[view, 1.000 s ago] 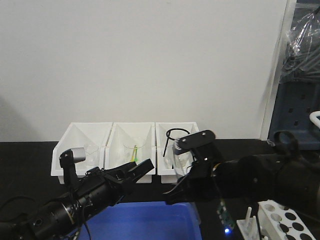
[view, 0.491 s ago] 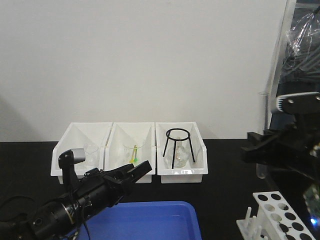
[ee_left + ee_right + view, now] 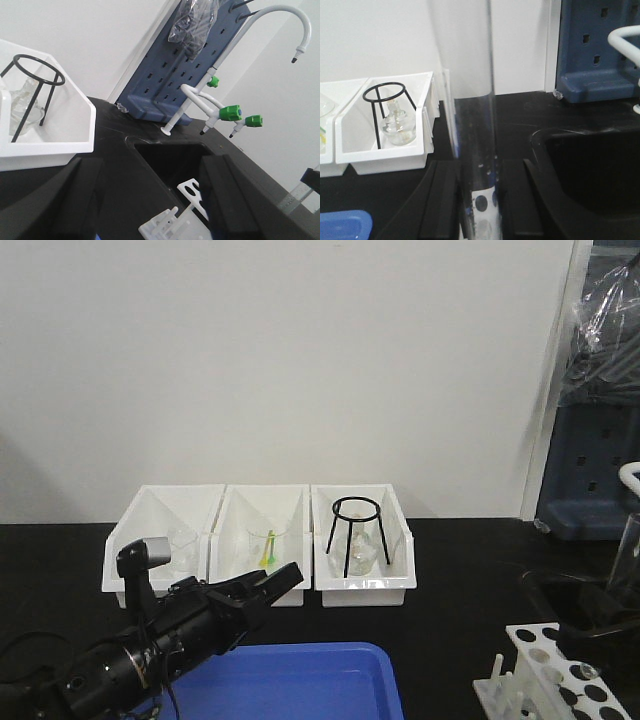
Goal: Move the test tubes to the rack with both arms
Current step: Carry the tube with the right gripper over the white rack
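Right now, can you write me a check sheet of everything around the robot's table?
Surface: black tabletop, no spills seen.
Job's things: one test tube held upright over the white rack.
Clutter: three white bins at the back; the right one holds a wire stand over a glass flask; blue tray in front.
Claws: left claw open and empty; right claw shut on the test tube.
Cables: thin black cable looping beside the left arm.
Surroundings: white wall, sink, white tap with green knobs, blue pegboard.
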Controlling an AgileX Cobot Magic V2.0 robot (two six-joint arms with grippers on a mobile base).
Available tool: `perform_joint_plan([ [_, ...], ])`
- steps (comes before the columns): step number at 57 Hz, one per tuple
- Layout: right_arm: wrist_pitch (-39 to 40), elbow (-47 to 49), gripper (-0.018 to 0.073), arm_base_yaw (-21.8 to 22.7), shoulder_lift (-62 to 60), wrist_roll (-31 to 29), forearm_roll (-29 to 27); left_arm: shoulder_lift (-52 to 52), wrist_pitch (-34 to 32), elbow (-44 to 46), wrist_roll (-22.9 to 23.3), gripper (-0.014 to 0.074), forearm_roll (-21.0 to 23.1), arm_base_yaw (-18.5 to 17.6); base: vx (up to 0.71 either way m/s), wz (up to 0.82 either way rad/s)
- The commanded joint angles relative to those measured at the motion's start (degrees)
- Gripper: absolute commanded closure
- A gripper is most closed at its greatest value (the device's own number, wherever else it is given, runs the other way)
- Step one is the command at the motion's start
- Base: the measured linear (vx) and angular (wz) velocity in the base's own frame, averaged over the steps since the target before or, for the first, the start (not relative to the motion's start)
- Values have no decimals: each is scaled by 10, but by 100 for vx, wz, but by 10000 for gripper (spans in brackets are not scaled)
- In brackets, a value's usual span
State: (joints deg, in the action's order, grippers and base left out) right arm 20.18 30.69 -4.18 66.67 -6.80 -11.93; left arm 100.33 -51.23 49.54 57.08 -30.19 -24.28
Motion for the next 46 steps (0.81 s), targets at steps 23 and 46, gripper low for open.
perform_joint_plan([
  [23, 176, -8, 566, 2, 102, 72, 103, -27, -41, 17, -2, 81, 18, 1, 0, 0],
  [46, 249, -18, 566, 3, 159, 76, 100, -27, -41, 17, -2, 81, 18, 1, 0, 0],
])
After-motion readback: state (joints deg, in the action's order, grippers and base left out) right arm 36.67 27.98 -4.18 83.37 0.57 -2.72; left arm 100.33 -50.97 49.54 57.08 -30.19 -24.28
